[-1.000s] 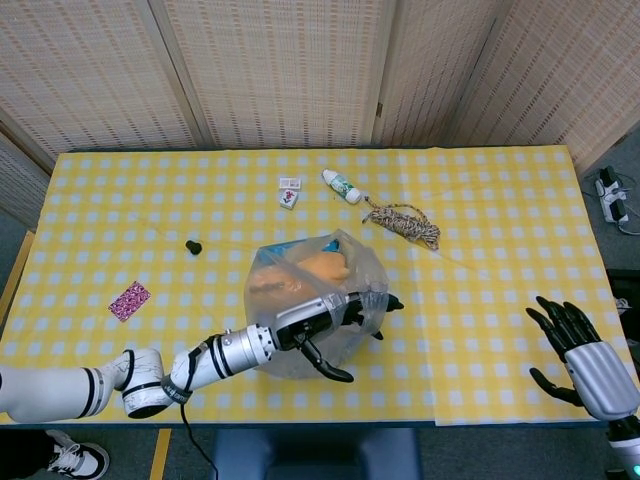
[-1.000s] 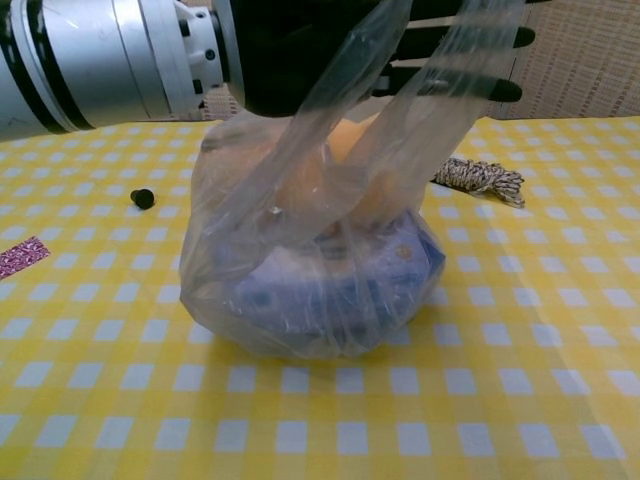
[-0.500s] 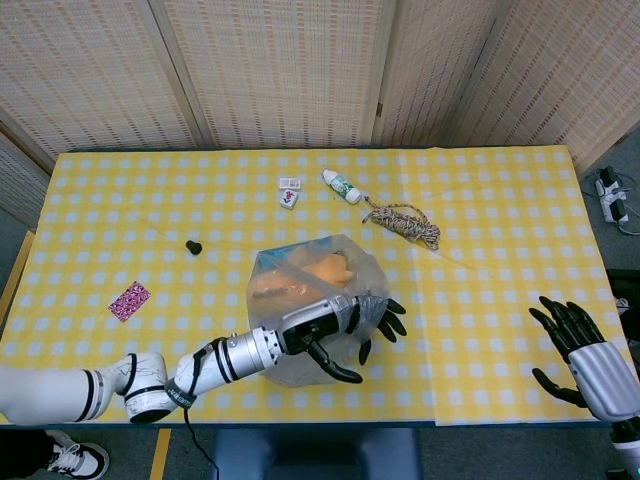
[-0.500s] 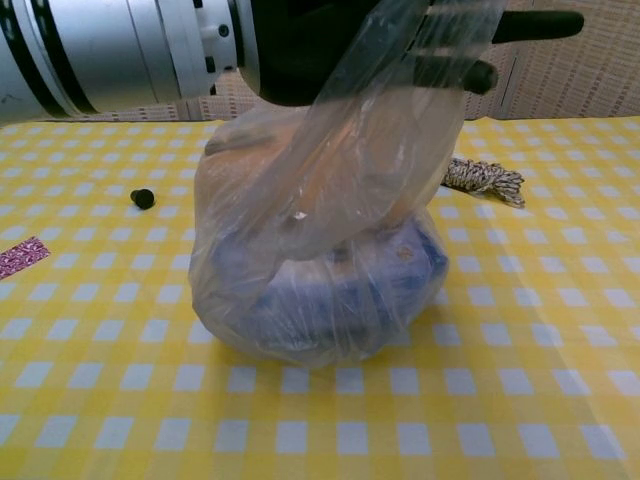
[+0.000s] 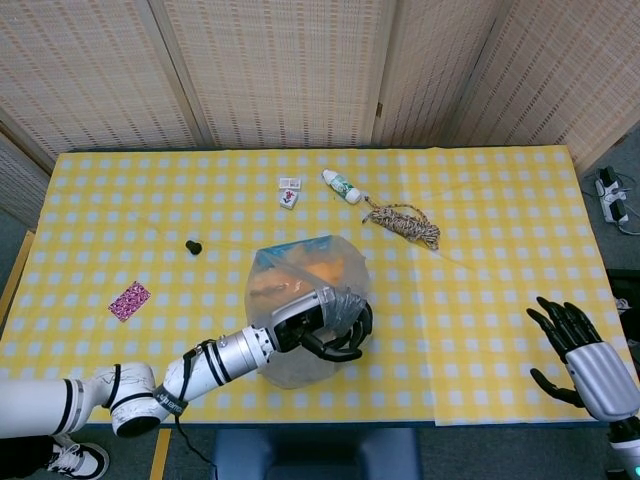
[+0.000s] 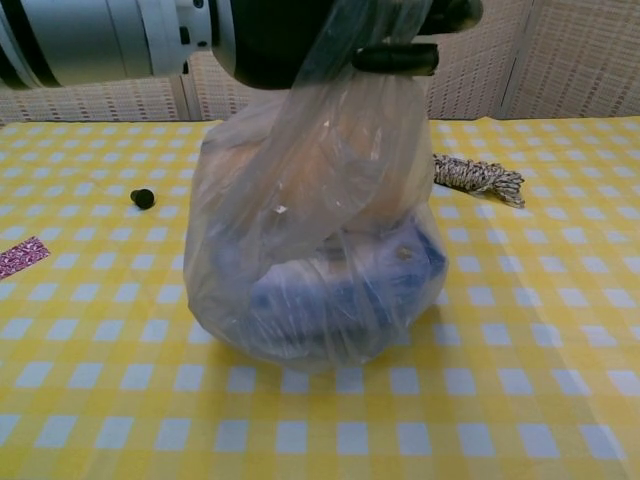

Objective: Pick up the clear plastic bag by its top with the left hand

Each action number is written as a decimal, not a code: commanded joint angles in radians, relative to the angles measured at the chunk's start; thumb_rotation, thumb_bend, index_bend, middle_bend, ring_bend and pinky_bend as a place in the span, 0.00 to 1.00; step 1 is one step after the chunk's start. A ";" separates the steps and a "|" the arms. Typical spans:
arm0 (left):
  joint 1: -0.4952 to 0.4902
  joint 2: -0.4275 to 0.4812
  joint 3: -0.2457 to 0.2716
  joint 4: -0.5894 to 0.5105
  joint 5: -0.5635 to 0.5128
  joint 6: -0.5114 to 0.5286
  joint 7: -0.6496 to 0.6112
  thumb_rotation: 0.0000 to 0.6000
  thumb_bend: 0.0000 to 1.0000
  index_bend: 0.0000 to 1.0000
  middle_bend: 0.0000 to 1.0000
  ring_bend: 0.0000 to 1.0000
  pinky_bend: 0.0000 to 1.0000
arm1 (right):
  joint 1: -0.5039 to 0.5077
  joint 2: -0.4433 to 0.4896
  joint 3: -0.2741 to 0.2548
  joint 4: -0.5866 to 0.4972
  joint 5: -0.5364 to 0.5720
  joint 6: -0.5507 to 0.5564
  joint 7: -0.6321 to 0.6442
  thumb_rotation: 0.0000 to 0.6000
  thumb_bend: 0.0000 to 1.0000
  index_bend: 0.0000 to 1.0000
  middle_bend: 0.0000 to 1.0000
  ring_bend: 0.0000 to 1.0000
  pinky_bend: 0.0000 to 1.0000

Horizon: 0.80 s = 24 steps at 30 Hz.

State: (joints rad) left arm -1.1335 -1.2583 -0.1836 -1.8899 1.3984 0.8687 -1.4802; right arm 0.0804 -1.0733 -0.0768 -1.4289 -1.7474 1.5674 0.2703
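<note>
Clear plastic clouds everything inside the bag (image 5: 300, 300): only orange and blue shapes show through, too blurred to name. The bag sits near the table's front edge, and its base touches the cloth. The left hand (image 5: 325, 322) clenches the gathered top; the chest view crops most of that hand. The right hand (image 5: 575, 345), fingers spread and holding nothing, hovers at the far right. The yellow checked tablecloth (image 5: 500, 200) also carries a coiled rope (image 5: 405, 223), small bottle (image 5: 341, 186), black knob (image 5: 192, 246) and patterned card (image 5: 129, 300). Woven screens (image 5: 280, 70) stand behind.
</note>
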 commanded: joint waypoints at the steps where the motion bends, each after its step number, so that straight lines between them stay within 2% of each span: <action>1: 0.022 0.057 -0.037 -0.090 -0.155 -0.043 0.136 1.00 0.37 0.58 0.83 0.76 1.00 | 0.000 0.000 -0.002 0.000 -0.002 -0.001 -0.001 1.00 0.34 0.00 0.00 0.00 0.00; 8: 0.056 0.151 -0.105 -0.195 -0.333 -0.072 0.237 1.00 0.42 0.56 0.84 0.78 1.00 | 0.000 0.001 -0.004 -0.003 -0.006 -0.002 -0.004 1.00 0.34 0.00 0.00 0.00 0.00; 15: 0.098 0.215 -0.155 -0.234 -0.393 -0.118 0.289 1.00 0.43 0.57 0.84 0.79 1.00 | 0.001 0.000 -0.009 -0.006 -0.014 -0.003 -0.009 1.00 0.34 0.00 0.00 0.00 0.00; 19: 0.124 0.287 -0.220 -0.240 -0.414 -0.174 0.253 1.00 0.43 0.57 0.84 0.79 1.00 | -0.002 0.002 -0.011 -0.007 -0.020 0.005 -0.006 1.00 0.34 0.00 0.00 0.00 0.00; 24: 0.170 0.441 -0.342 -0.269 -0.452 -0.248 0.182 1.00 0.44 0.57 0.84 0.79 1.00 | -0.004 0.003 -0.012 -0.008 -0.021 0.010 -0.002 1.00 0.34 0.00 0.00 0.00 0.00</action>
State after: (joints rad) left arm -0.9941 -0.8925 -0.4587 -2.1401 0.9747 0.6626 -1.2557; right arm 0.0763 -1.0707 -0.0890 -1.4369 -1.7686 1.5774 0.2686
